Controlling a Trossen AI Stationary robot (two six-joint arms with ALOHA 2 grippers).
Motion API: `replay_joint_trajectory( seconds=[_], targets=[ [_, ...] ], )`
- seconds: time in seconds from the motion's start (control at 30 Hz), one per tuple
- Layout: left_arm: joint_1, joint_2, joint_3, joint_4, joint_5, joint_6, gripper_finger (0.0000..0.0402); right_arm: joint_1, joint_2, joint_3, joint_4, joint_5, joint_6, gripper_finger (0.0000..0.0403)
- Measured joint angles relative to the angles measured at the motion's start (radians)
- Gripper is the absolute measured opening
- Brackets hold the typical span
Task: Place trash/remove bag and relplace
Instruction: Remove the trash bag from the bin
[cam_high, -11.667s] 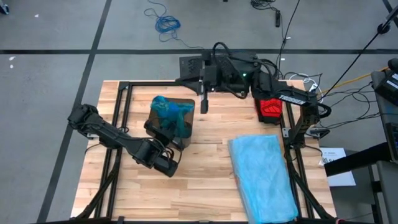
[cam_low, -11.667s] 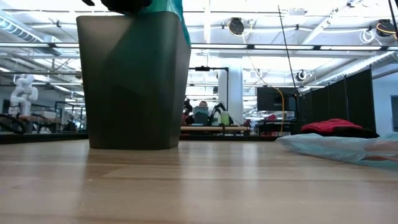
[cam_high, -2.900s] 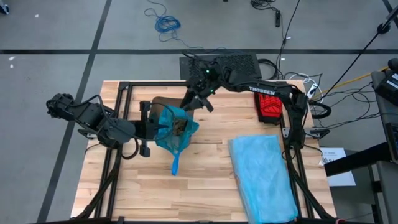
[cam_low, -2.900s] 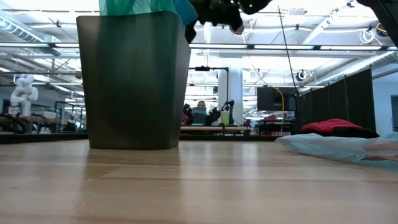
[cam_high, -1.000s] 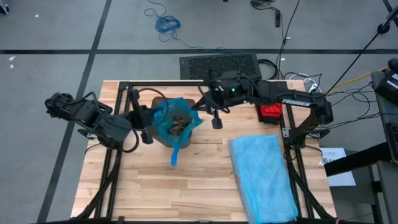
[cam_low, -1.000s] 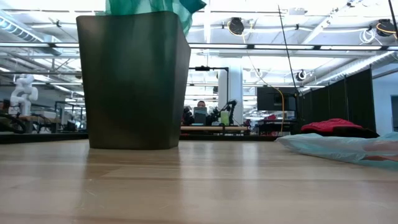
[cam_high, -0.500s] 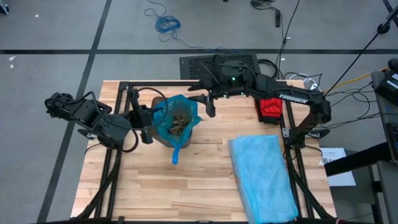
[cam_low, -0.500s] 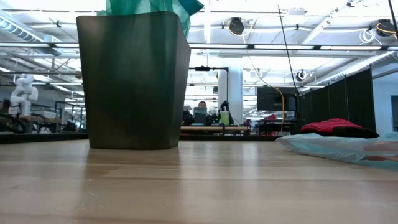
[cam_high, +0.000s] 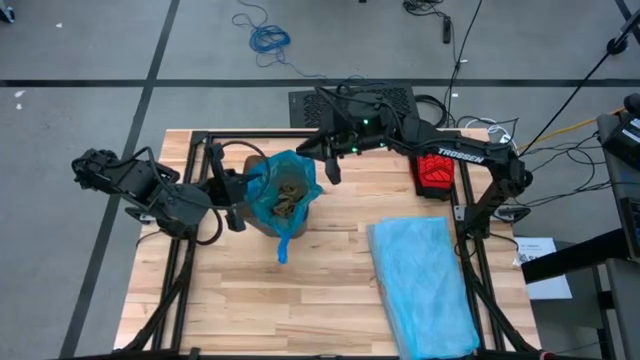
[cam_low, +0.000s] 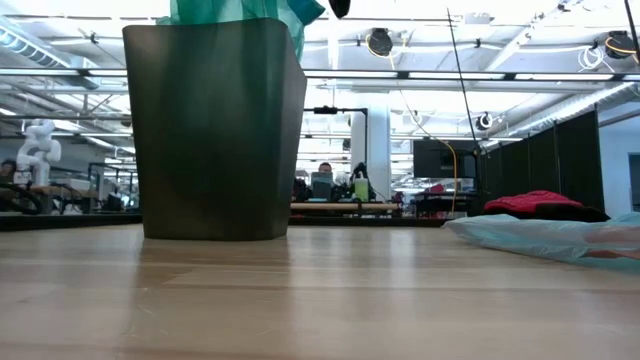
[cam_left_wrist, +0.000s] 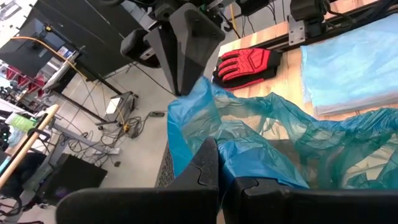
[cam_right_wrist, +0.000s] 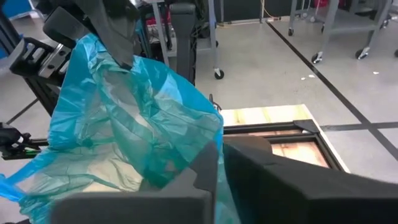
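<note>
Overhead, tabletop (cam_high: 330, 290) shows trash (cam_high: 287, 196) inside bag (cam_high: 283, 190); both end effectors, left (cam_high: 236, 200) and right (cam_high: 333, 166), pinch its rim; low view hides the trash.

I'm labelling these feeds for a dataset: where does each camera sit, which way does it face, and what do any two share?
High view: above the table, looking straight down; both arms, the bag holding trash, the red glove.
Low view: at table-top height, looking level across; the dark bin, no arm clearly.
Left wrist view: on the left arm, past the left gripper shut on the bag; right gripper beyond.
Right wrist view: past the right gripper at the bag.
Shared: all four show the bag; high and left wrist show the glove.
</note>
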Motion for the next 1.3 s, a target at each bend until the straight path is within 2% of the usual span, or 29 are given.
replay_joint_trajectory(
  seconds=[0.1, 0.37, 0.5, 0.67, 0.97, 1.03, 1.17, 1.3],
  targets=[
    [0.000, 0.000, 0.000, 0.000, 0.000, 0.000, 0.0000, 0.007, 0.000, 0.000, 0.000, 0.000, 0.008, 0.0018],
    [0.000, 0.000, 0.000, 0.000, 0.000, -0.001, 0.0000, 0.014, -0.005, 0.023, -0.007, 0.000, 0.009, 0.0104],
    [0.000, 0.000, 0.000, 0.000, 0.017, -0.001, 0.0000, 0.012, -0.004, 0.023, -0.015, -0.020, 0.065, 0.0141],
    [0.000, 0.000, 0.000, 0.001, 0.018, -0.002, 0.0000, -0.003, 0.005, 0.023, -0.011, -0.078, 0.107, 0.0154],
    [0.000, 0.000, 0.000, 0.003, 0.018, -0.002, 0.0000, -0.005, 0.037, 0.023, -0.021, -0.076, 0.105, 0.0114],
    [0.000, 0.000, 0.000, 0.003, 0.018, -0.002, 0.0000, -0.008, 0.038, 0.022, -0.022, -0.075, 0.096, 0.0092],
    [0.000, 0.000, 0.000, 0.008, 0.019, -0.002, 0.0000, -0.009, 0.036, 0.023, -0.014, -0.067, 0.070, 0.0017],
    [0.000, 0.000, 0.000, 0.015, 0.019, -0.002, 0.0000, -0.007, 0.033, 0.023, 0.000, -0.067, 0.053, 0.0003]
  ],
)
